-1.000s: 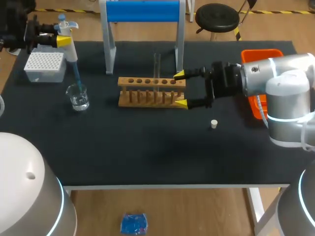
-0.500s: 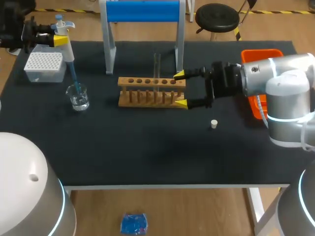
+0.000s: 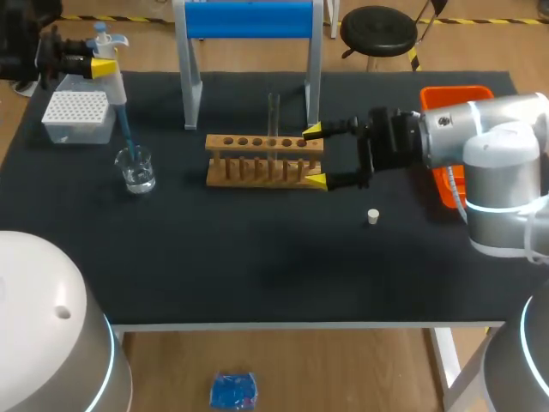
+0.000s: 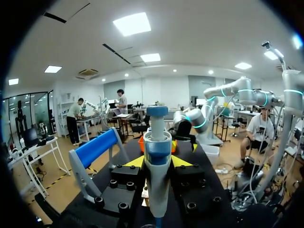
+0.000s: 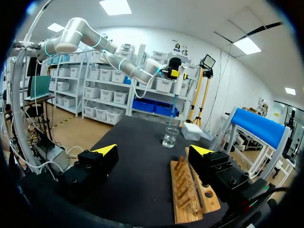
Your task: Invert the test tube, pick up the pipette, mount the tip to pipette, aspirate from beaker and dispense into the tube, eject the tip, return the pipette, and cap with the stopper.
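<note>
My left gripper point(image 3: 93, 65) is shut on the white-and-blue pipette point(image 3: 110, 67) at the table's far left. The pipette's blue tip point(image 3: 127, 133) slants down to the mouth of the glass beaker point(image 3: 136, 169). In the left wrist view the pipette point(image 4: 157, 173) stands upright between the yellow fingertips. The wooden rack point(image 3: 264, 160) holds a clear test tube point(image 3: 274, 112) upright. My right gripper point(image 3: 315, 156) stands open around the rack's right end. In the right wrist view the right gripper point(image 5: 154, 150) is open, with the rack point(image 5: 190, 194) beside one finger and the beaker point(image 5: 170, 137) ahead. A small white stopper point(image 3: 373, 216) lies on the mat.
A white tip box point(image 3: 79, 116) sits beside the beaker at the far left. A blue-topped stand point(image 3: 249, 21) rises behind the rack. An orange bin point(image 3: 455, 96) is at the right edge, partly behind my right arm.
My left gripper has carried the pipette a little to the left. The right arm has stayed still.
</note>
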Robot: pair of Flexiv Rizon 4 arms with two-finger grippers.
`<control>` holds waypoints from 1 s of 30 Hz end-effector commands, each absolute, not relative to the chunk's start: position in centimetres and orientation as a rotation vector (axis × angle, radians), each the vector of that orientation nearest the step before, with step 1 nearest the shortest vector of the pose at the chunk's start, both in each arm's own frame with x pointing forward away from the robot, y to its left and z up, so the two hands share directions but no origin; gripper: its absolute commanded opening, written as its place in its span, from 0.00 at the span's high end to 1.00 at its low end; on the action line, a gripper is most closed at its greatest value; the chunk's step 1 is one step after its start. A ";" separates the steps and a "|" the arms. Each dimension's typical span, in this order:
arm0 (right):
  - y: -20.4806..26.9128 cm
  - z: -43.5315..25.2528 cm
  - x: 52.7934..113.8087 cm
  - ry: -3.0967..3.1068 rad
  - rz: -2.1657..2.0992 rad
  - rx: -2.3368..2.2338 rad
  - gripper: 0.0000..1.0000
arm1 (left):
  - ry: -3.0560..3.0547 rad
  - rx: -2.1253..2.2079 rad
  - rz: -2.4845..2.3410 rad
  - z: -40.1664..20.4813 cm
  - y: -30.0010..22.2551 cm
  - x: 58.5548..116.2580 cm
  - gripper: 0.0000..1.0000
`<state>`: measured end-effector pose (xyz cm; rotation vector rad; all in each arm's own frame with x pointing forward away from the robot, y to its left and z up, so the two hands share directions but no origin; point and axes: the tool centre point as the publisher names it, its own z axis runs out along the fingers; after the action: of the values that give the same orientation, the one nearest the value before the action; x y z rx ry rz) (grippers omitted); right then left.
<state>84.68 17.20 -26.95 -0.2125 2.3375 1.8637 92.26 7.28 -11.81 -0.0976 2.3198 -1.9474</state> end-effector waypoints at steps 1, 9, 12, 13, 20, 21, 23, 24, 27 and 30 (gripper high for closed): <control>17.2 -26.9 84.6 2.339 1.861 -0.212 0.00 | 2.322 -0.093 -1.949 -11.7 7.4 92.3 1.00; 17.2 -26.9 84.6 2.339 1.861 -0.212 0.00 | 2.322 -0.093 -1.949 -11.7 7.4 92.3 1.00; 17.2 -26.9 84.6 2.339 1.861 -0.212 0.00 | 2.322 -0.093 -1.949 -11.7 7.4 92.3 1.00; 17.2 -26.9 84.6 2.339 1.861 -0.212 0.00 | 2.322 -0.093 -1.949 -11.7 7.4 92.3 1.00; 17.2 -26.9 84.6 2.339 1.861 -0.212 0.00 | 2.322 -0.093 -1.949 -11.7 7.4 92.3 1.00; 17.2 -26.9 84.6 2.339 1.861 -0.212 0.00 | 2.322 -0.093 -1.949 -11.7 7.4 92.3 1.00; 17.2 -26.9 84.6 2.339 1.861 -0.212 0.00 | 2.322 -0.093 -1.949 -11.7 7.4 92.3 1.00; 17.8 -26.9 84.1 2.337 1.872 -0.170 0.00 | 2.322 -0.093 -1.949 -11.7 7.4 92.3 1.00; 19.8 -26.9 83.0 2.351 1.856 -0.107 0.00 | 2.322 -0.093 -1.949 -11.7 7.4 92.3 1.00; 21.8 -27.0 82.0 2.373 1.783 -0.085 0.00 | 2.322 -0.093 -1.949 -11.7 7.4 92.3 1.00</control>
<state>83.27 19.19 -27.13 -0.1501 2.3768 1.8509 92.27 7.31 -11.73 -0.0979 2.3213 -1.9471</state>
